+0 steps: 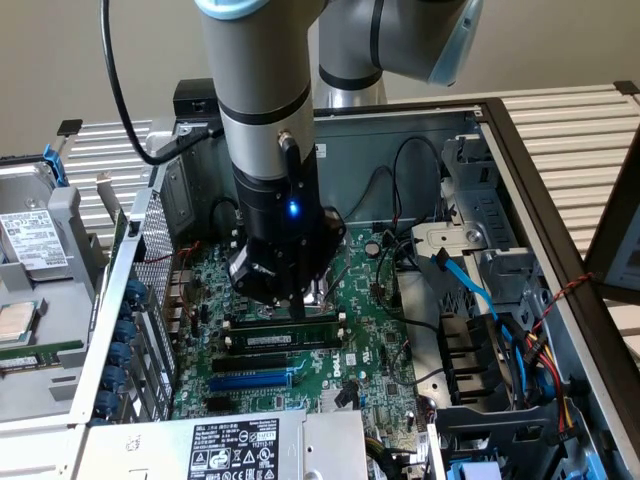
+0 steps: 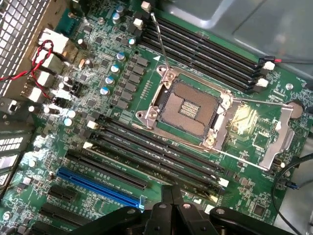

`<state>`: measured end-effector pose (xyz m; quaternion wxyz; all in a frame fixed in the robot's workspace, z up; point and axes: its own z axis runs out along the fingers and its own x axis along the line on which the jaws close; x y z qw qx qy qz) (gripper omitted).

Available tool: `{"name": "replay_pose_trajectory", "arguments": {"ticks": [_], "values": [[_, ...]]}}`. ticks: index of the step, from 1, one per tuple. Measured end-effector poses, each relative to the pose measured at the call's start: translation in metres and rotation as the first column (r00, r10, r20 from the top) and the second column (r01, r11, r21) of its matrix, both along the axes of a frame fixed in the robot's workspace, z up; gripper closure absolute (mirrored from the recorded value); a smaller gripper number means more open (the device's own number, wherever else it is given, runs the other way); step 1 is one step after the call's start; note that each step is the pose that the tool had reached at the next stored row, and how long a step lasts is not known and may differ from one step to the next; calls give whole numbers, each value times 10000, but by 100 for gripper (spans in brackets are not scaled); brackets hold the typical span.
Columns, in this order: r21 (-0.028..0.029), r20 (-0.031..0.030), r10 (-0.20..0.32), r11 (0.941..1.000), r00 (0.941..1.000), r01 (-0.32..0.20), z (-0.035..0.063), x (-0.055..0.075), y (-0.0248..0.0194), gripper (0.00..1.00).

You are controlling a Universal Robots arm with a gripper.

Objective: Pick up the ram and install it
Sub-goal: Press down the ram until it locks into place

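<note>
My gripper (image 1: 298,305) hangs low over the green motherboard (image 1: 375,345) inside the open computer case. The ram (image 1: 285,340), a narrow green stick with a white label, lies along the black slots directly under the fingertips. I cannot tell whether it is fully seated. In the wrist view the gripper (image 2: 171,192) is shut with nothing between its fingers, hovering over the row of long black memory slots (image 2: 156,152) beside the open processor socket (image 2: 188,105).
A blue slot (image 1: 250,381) runs parallel to the black ones. Blue and black cables (image 1: 465,285) and a drive cage crowd the exterior view's right. A labelled metal box (image 1: 235,450) sits in front, and a hard drive (image 1: 30,240) lies outside on the left. Red wires (image 2: 41,54) loop near the grille.
</note>
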<state>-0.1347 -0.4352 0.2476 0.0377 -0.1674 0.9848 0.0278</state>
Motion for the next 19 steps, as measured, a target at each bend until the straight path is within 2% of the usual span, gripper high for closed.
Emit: {"name": "replay_pose_trajectory", "arguments": {"ticks": [4,9,14,19], "values": [[-1,-1,-704,9975,9975,704,-3,0,0,89],[0,0,-1554,9879,9879,1554,-7,0,0,89],[-1,0,-2404,9707,9707,2404,-9,0,0,89],[0,0,-3219,9468,9468,3219,-13,0,0,89]]}}
